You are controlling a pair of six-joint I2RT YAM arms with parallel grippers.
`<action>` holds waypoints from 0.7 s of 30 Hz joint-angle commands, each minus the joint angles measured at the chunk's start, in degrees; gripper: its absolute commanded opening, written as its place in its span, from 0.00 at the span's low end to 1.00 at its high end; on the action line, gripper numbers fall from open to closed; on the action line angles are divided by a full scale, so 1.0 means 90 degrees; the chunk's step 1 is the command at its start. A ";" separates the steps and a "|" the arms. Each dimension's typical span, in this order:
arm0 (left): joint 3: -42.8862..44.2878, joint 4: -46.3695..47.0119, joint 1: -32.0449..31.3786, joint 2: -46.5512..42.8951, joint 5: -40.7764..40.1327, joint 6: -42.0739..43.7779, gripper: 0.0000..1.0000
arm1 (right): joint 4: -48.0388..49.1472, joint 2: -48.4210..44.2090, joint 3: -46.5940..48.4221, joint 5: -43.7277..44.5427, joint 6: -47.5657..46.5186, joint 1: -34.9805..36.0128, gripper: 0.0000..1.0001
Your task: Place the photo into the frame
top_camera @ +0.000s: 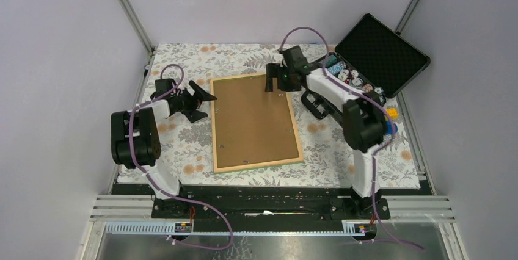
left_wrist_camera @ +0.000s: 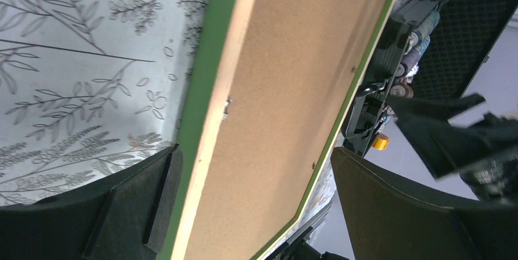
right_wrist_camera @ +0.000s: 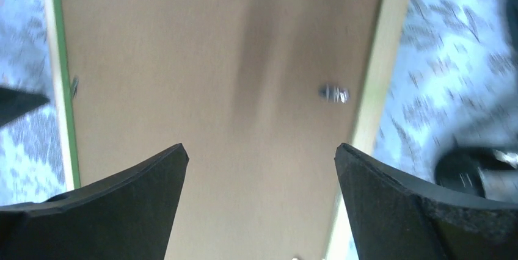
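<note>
Fern-printed tablecloth point(top_camera: 183, 144), rectangular wood-edged frame point(top_camera: 256, 166) face down, brown fibreboard backing point(top_camera: 253, 122)

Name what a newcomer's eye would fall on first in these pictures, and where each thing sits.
The large rectangular picture frame of light wood lies face down mid-table on the floral cloth, its brown fibreboard backing panel up. The open black hinged case of chips stands at the far right. Both arms' jaws stand open, the left beside the frame's left edge, the right over its far right corner.
</note>
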 commanded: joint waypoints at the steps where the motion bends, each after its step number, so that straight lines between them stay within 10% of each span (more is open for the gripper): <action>1: 0.0141 0.0103 -0.0137 -0.0571 0.0118 0.0304 0.99 | -0.0407 -0.1731 -0.1321 0.0048 -0.0200 0.0064 1.00; 21: 0.0741 -0.1031 -0.1363 -0.2199 -0.1233 0.1688 0.99 | 0.0666 -0.2871 -0.4585 0.0246 0.0276 0.0249 0.86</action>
